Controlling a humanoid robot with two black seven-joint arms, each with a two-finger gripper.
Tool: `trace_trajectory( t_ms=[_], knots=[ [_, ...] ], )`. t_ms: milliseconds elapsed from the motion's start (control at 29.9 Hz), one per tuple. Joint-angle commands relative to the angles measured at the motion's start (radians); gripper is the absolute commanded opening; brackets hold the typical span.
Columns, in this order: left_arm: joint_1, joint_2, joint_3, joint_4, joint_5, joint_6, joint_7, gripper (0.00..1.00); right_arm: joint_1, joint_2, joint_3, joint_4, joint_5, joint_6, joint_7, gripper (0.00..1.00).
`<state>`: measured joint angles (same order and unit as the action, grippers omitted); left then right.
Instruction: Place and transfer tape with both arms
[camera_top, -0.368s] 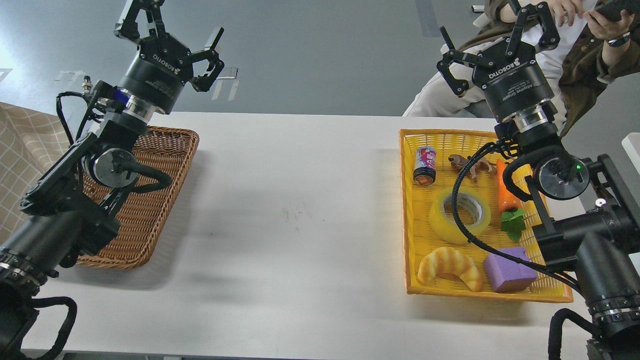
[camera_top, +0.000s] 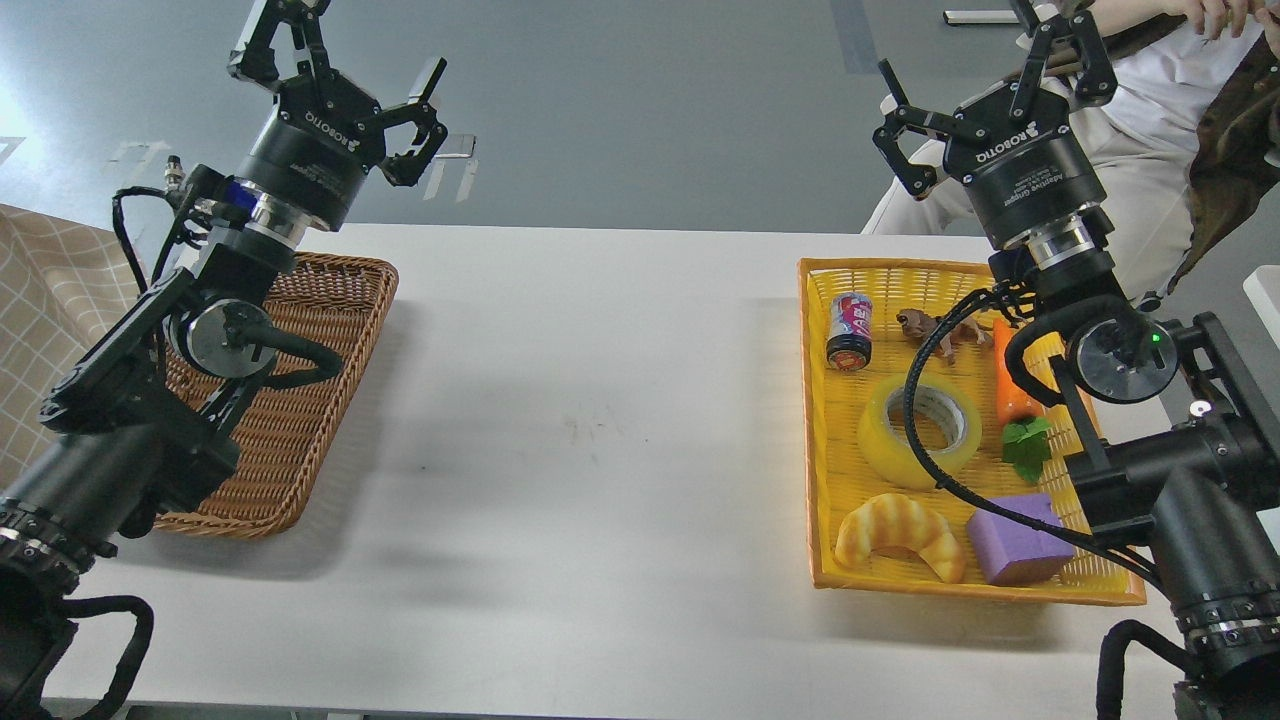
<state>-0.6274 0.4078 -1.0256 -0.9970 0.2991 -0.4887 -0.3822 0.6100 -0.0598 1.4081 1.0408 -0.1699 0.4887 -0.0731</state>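
Observation:
The tape (camera_top: 915, 432), a translucent yellow roll with a grey-white core, lies flat in the middle of the yellow basket (camera_top: 818, 420) on the table's right side. A black cable of my right arm crosses over it. My right gripper (camera_top: 985, 70) is open and empty, raised above the basket's far edge. My left gripper (camera_top: 335, 65) is open and empty, raised above the far end of the brown wicker basket (camera_top: 300, 420) on the left.
The yellow basket also holds a small can (camera_top: 849, 331), a toy animal (camera_top: 940, 328), a carrot (camera_top: 1012, 385), a purple block (camera_top: 1018, 540) and a croissant (camera_top: 898, 535). A seated person (camera_top: 1160, 110) is behind the table at the far right. The white table (camera_top: 600, 450) lies between the baskets.

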Motion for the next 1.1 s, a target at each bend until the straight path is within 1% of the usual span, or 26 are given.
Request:
trace_trajectory(
  t_ms=[0, 301, 803, 870, 1070],
  knots=[
    [0.0, 0.0, -0.002, 0.0, 0.0, 0.0, -0.001, 0.98, -0.004, 0.0, 0.0, 0.011, -0.005, 0.0, 0.003, 1.0],
    [0.0, 0.0, -0.001, 0.0, 0.0, 0.0, 0.008, 0.98, -0.01, 0.0, 0.002, 0.016, -0.005, 0.0, 0.004, 1.0],
    [0.0, -0.001, 0.001, -0.003, 0.002, 0.0, 0.006, 0.98, -0.021, 0.0, 0.0, 0.039, -0.005, 0.0, 0.004, 1.0],
    [0.0, -0.001, -0.001, -0.003, 0.002, 0.0, -0.001, 0.98, -0.022, 0.0, 0.0, 0.039, -0.005, 0.0, 0.004, 1.0],
    [0.0, 0.0, -0.001, -0.003, 0.002, 0.0, -0.001, 0.98, -0.024, 0.0, 0.002, 0.038, -0.006, 0.0, 0.006, 1.0]
  ],
)
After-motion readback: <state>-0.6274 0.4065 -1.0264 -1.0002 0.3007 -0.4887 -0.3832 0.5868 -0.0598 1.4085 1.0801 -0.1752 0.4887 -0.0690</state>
